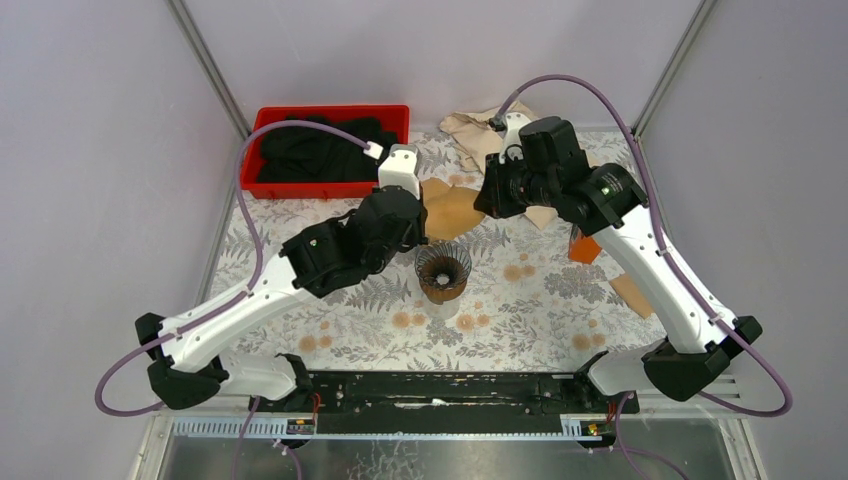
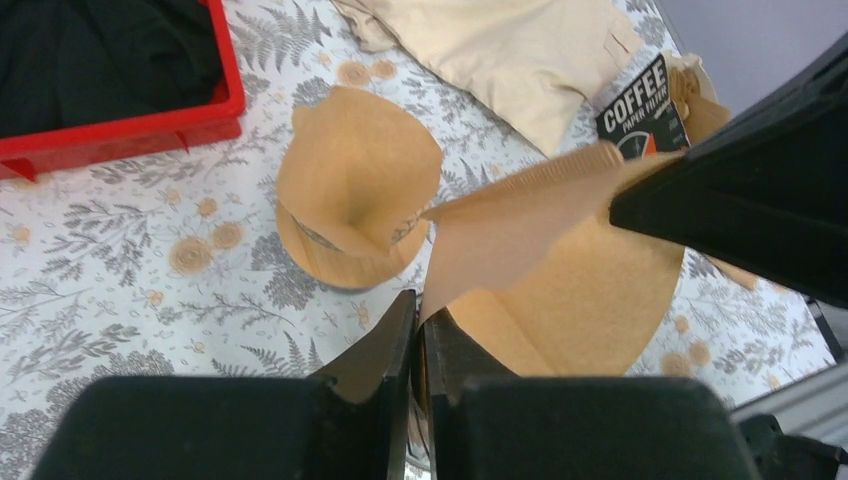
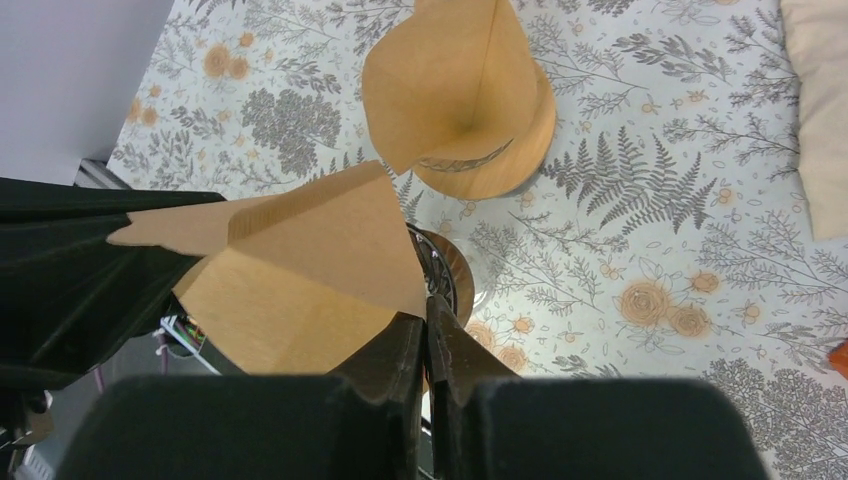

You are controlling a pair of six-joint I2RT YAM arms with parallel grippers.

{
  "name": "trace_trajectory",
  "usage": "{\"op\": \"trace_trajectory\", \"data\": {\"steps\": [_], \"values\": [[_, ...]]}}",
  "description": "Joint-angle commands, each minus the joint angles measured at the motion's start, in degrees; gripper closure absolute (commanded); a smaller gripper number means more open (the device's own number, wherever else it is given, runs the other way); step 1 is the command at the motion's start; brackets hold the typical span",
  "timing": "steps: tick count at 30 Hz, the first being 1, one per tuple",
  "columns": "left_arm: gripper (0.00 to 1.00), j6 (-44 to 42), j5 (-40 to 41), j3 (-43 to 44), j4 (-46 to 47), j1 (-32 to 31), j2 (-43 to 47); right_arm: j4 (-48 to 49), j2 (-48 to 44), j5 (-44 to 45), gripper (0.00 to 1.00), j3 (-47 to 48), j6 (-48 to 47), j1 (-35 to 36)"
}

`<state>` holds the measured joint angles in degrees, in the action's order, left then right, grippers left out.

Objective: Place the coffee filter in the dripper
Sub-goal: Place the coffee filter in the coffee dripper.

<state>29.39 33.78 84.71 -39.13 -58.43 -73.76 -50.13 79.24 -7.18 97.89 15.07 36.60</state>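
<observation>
A: Table [image 1: 540,300] status?
B: Both grippers hang above it. Left gripper [image 2: 420,315] and right gripper [image 3: 427,320] each clench a corner of the coffee filter [image 3: 300,260], spread between them.
A: Dripper [image 1: 442,272]?
B: Below the filter, just toward the arm bases; left arm appears nearer.

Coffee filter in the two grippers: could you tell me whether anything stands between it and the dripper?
Nothing visible does. The left gripper and right gripper pinch the coffee filter in the air just beyond the dripper, whose top is uncovered. The spare filters lie farther back, off that path.
</observation>
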Motion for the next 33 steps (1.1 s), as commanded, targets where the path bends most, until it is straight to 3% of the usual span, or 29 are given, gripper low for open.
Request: {"op": "trace_trajectory", "data": {"steps": [1,10,23,33], "values": [[0.87,2.55,-4.88,-2.03,-0.33,0.32,2.85,-1.34,0.74,-3.55,0.90,4.03,-1.12,0.23],[0.87,5.77,-6.13,-5.01,-2.99,1.05,6.73,-4.97,1.39,-2.56,0.90,4.37,-2.40,0.23],[0.88,8.36,-16.60,-7.92,-4.62,1.21,6.48,-9.33,1.74,-9.71,0.90,3.46,-4.33,0.20],[0.89,9.98,-17.78,-11.19,-5.11,1.74,6.68,-8.70,3.35,-11.49,0.88,-0.03,-4.66,0.29]]}}
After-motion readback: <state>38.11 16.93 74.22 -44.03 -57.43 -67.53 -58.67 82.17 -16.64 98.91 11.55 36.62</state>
